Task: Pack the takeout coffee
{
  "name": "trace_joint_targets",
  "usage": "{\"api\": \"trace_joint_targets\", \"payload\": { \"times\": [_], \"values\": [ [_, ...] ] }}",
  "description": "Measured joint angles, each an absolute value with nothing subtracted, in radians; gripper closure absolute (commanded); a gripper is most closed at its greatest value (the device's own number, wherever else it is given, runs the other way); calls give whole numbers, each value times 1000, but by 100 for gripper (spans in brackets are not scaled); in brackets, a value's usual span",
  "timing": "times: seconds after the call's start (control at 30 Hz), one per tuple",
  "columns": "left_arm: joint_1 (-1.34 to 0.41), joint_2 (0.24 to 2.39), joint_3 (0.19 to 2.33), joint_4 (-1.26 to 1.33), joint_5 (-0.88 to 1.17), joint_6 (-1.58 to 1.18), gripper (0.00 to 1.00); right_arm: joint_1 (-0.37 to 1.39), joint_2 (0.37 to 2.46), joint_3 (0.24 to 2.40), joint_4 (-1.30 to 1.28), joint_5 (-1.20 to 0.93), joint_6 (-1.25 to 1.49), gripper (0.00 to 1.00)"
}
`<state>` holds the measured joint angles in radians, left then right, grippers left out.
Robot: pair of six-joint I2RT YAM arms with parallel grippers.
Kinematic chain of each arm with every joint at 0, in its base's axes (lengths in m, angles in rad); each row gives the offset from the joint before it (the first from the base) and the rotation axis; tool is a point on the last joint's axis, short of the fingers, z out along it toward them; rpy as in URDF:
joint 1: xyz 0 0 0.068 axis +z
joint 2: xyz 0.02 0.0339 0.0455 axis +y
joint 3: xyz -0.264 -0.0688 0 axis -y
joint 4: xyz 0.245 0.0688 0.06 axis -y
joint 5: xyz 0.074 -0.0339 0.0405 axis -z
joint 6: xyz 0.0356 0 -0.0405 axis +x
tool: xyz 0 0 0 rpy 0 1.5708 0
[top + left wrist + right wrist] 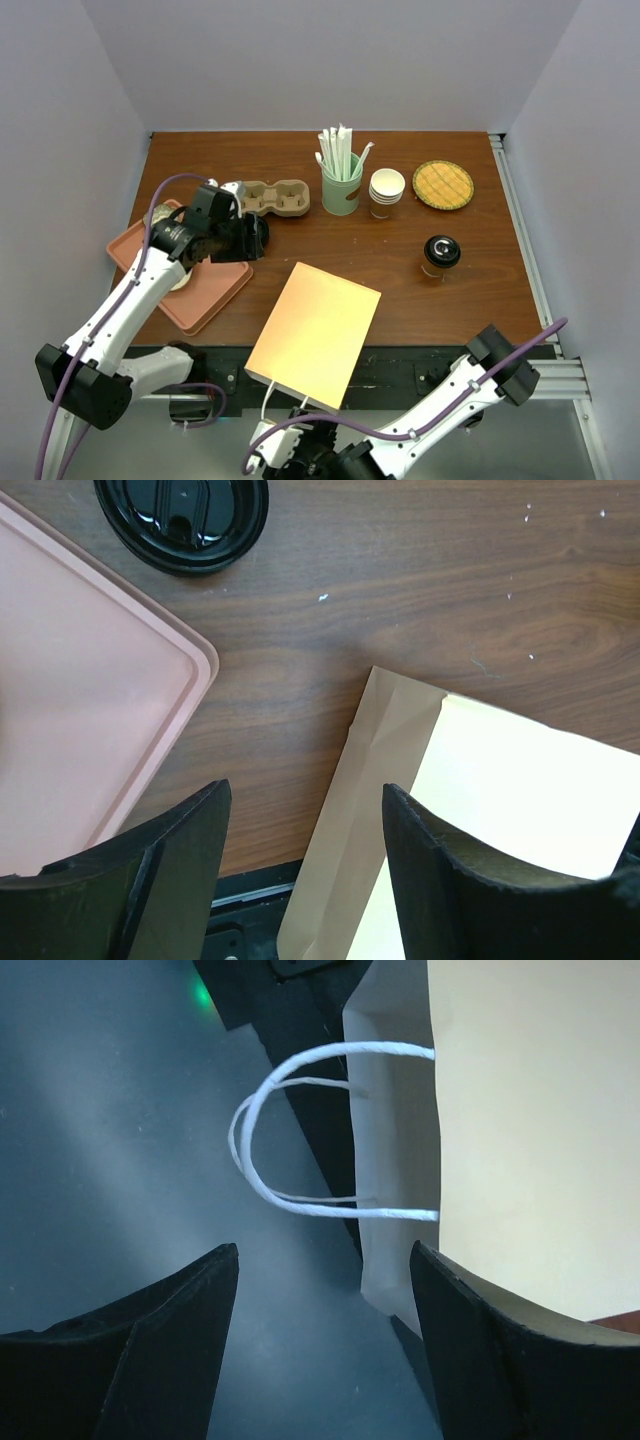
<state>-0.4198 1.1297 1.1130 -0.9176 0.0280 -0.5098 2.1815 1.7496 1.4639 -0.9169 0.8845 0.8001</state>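
Right gripper (322,1255) gapes beside opened-out paper bag (315,335); green cup (341,196) holds straws (338,150).

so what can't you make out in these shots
Top external: what lies on the pink tray, covered by the left arm.
Top external: the takeout coffee contents, under its lid.
Left wrist: the black lid, cut off by the top edge.
All views: inside the paper bag; none looks fully into its mouth.

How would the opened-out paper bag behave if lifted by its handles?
The paper bag looks opened out and empty, so it is probably light and floppy, likely sagging or swinging. Its thin white cord handles seem stiff and may slip. It overhangs the table edge, so a push could slide it off.
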Motion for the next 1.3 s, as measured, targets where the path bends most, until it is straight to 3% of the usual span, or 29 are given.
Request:
{"api": "trace_joint_targets", "payload": {
  "times": [0.43, 0.63, 0.73, 0.77, 0.83, 1.1, 1.3],
  "values": [
    [-420, 1098, 1064, -880, 56, -510, 33, 2168, 1763, 1474, -657, 887, 617, 37],
    [-420, 1094, 1064, -879, 56, -504, 33, 2106, 1823, 1487, -661, 888, 624, 41],
    [-420, 1087, 1058, -877, 56, -504, 33, 2057, 1875, 1501, -684, 890, 629, 61],
    [-420, 1084, 1054, -877, 55, -504, 33, 2043, 1887, 1502, -688, 892, 628, 84],
    [-420, 1081, 1048, -878, 52, -503, 34, 2026, 1893, 1502, -690, 894, 617, 100],
    [-436, 1087, 1084, -916, 25, -477, 34, 2025, 1840, 1612, -839, 940, 653, 100],
    [-453, 1093, 1268, -992, 27, -467, 32, 1933, 1613, 1627, -934, 941, 654, 100]
  ]
}}
